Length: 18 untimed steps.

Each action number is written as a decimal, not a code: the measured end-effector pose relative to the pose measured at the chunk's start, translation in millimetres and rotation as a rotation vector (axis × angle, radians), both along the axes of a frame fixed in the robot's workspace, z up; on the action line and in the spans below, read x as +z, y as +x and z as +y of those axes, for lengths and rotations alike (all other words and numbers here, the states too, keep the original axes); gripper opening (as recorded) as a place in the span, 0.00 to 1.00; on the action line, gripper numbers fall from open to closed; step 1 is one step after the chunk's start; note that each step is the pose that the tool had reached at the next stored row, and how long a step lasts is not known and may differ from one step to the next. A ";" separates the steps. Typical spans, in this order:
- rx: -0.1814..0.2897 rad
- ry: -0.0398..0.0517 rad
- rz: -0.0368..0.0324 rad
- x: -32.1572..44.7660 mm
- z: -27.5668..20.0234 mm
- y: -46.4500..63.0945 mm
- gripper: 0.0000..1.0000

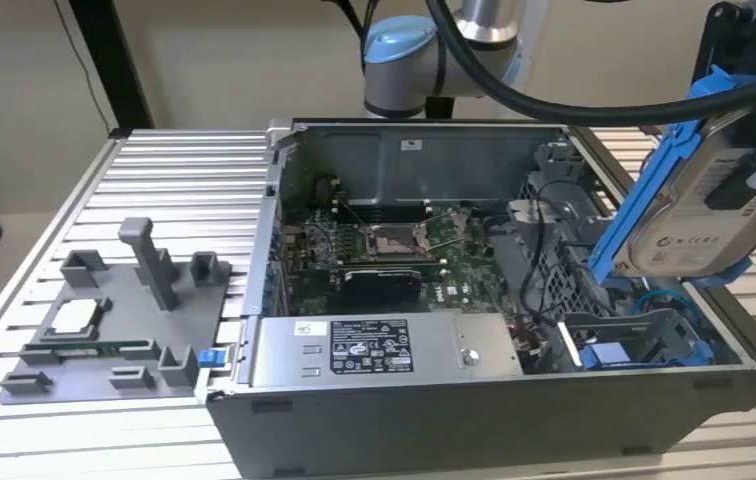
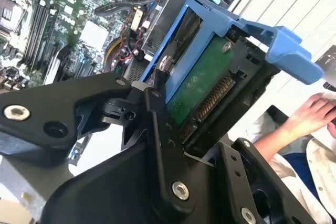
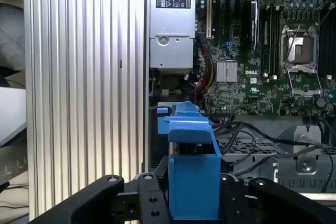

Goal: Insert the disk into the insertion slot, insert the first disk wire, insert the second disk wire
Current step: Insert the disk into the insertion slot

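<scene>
Exterior view: I log the disk (image 1: 696, 215) pinched in my jaws, tilted above the open case (image 1: 485, 420); a skewed descent could snag cables (image 1: 533, 280) beside the bay (image 1: 629, 338).

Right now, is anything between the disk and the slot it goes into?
The pincer holds the disk above the open case. Black cables cross the metal cage beneath it; whether they cover the slot itself, I cannot tell.

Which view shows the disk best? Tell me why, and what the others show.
The exterior view: the disk shows its labelled face and blue frame, tilted above the computer case. The second wrist view shows its green circuit-board underside; the first wrist view shows the frame's blue end.
</scene>
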State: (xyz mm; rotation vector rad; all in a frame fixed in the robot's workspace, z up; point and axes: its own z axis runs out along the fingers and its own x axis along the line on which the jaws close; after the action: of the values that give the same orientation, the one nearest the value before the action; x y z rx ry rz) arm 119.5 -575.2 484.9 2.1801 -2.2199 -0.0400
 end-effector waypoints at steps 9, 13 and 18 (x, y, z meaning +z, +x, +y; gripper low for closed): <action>0.000 -0.0002 -0.0001 -2.3 -0.1 3.1 0.00; 0.000 -0.0001 -0.0001 -2.5 0.0 3.2 0.00; 0.000 0.0001 -0.0002 -5.0 0.0 3.2 0.00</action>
State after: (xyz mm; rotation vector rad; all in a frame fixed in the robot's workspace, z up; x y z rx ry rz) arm 122.7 -575.3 479.8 2.1806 -2.2197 -0.0399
